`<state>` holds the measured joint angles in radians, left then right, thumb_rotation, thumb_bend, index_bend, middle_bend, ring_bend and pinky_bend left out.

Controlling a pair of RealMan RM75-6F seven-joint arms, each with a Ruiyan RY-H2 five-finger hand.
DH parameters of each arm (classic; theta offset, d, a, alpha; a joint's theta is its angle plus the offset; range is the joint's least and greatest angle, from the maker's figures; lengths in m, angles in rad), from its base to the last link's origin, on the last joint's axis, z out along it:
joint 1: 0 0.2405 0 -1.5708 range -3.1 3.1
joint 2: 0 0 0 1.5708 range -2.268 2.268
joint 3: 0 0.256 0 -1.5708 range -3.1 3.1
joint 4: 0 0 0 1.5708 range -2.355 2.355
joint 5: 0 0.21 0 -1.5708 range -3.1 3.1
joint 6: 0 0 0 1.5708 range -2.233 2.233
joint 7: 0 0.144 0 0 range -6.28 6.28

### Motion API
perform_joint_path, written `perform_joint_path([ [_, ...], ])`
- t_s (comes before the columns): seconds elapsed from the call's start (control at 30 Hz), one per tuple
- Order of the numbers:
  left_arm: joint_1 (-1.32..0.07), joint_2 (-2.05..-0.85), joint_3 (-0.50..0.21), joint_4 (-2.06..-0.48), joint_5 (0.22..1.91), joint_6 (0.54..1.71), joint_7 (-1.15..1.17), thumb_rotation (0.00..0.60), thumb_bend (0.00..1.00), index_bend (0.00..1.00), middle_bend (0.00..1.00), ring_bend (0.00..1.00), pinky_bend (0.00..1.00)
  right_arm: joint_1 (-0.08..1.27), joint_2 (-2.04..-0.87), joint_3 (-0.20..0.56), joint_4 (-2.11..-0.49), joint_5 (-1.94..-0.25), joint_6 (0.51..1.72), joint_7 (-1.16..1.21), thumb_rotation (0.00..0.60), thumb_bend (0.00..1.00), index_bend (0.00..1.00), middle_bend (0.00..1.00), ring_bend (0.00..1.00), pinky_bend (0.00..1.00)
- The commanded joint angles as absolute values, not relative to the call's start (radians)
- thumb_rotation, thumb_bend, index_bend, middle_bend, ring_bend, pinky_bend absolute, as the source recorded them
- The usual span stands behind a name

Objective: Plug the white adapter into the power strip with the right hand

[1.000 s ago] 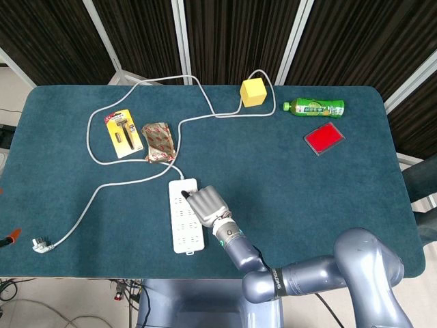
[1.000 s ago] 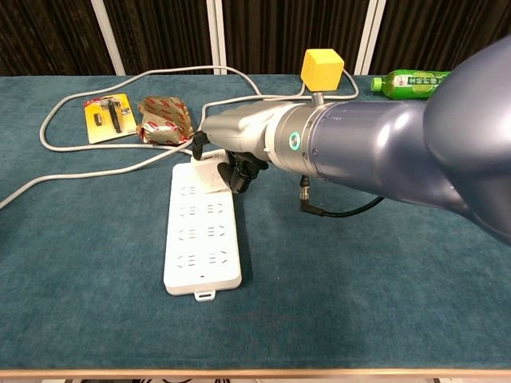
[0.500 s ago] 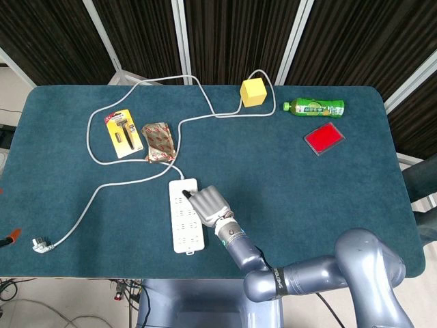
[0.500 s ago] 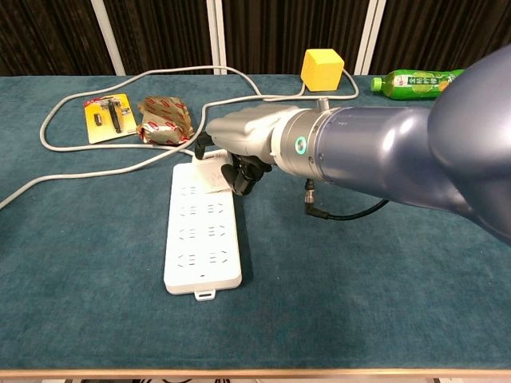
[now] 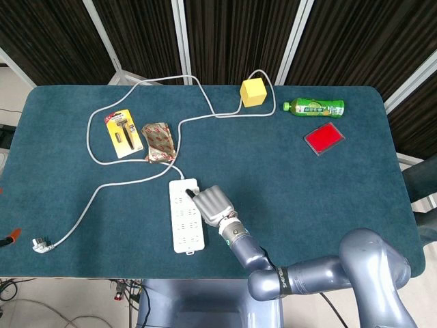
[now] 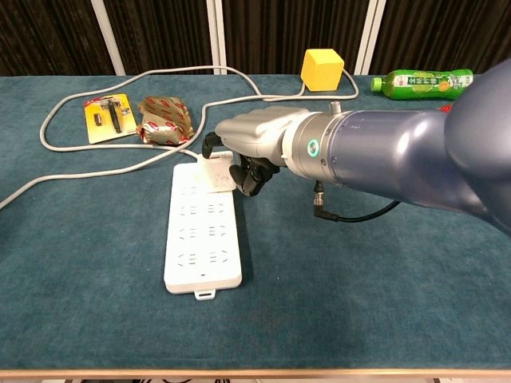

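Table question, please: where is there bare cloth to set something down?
Open: right of the right hand below the red case, and the front left corner inside the cable. Crowded: the razor pack, snack packet and power strip.

right hand (image 5: 212,205) drawn slightly back, adapter (image 6: 219,177) seated

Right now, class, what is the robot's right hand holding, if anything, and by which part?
The right hand holds the white adapter over the far end of the power strip. Its fingers cover most of it, so the exact hold cannot be told.

Right hand (image 6: 254,152) over power strip's (image 6: 203,231) far end, adapter (image 6: 220,179) beneath.
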<state>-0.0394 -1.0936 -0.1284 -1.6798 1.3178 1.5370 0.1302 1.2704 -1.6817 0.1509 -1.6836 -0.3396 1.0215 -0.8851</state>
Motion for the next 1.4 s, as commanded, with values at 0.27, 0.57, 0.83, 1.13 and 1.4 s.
perform_joint_path([
  [0.27,-0.038,-1.093,-0.13,-1.679,1.316,1.539,0.129,0.6,0.1,0.22,0.0,0.0,0.0,1.263,-1.675,0.141,-1.691,-0.35,1.015,-0.876,0.6,0.82,0.45,0.86,0.83,0.81],
  [0.57,-0.038,-1.093,-0.131,-1.679,1.315,1.541,0.128,0.6,0.1,0.22,0.0,0.0,0.0,1.26,-1.678,0.134,-1.688,-0.359,1.01,-0.87,0.6,0.82,0.48,0.86,0.83,0.81],
  [0.83,-0.037,-1.091,-0.133,-1.679,1.314,1.541,0.123,0.6,0.1,0.22,0.0,0.0,0.0,1.255,-1.675,0.13,-1.699,-0.368,1.015,-0.865,0.6,0.82,0.49,0.86,0.83,0.81],
  [1.13,-0.034,-1.088,-0.134,-1.678,1.313,1.545,0.116,0.6,0.1,0.22,0.0,0.0,0.0,1.229,-1.648,0.197,-1.742,-0.439,1.089,-0.797,0.6,0.82,0.39,0.85,0.83,0.81],
  [1.4,-0.032,-1.089,-0.135,-1.678,1.314,1.549,0.116,0.6,0.1,0.22,0.0,0.0,0.0,1.144,-1.544,0.315,-1.813,-0.545,1.165,-0.628,0.6,0.63,0.18,0.48,0.57,0.68],
])
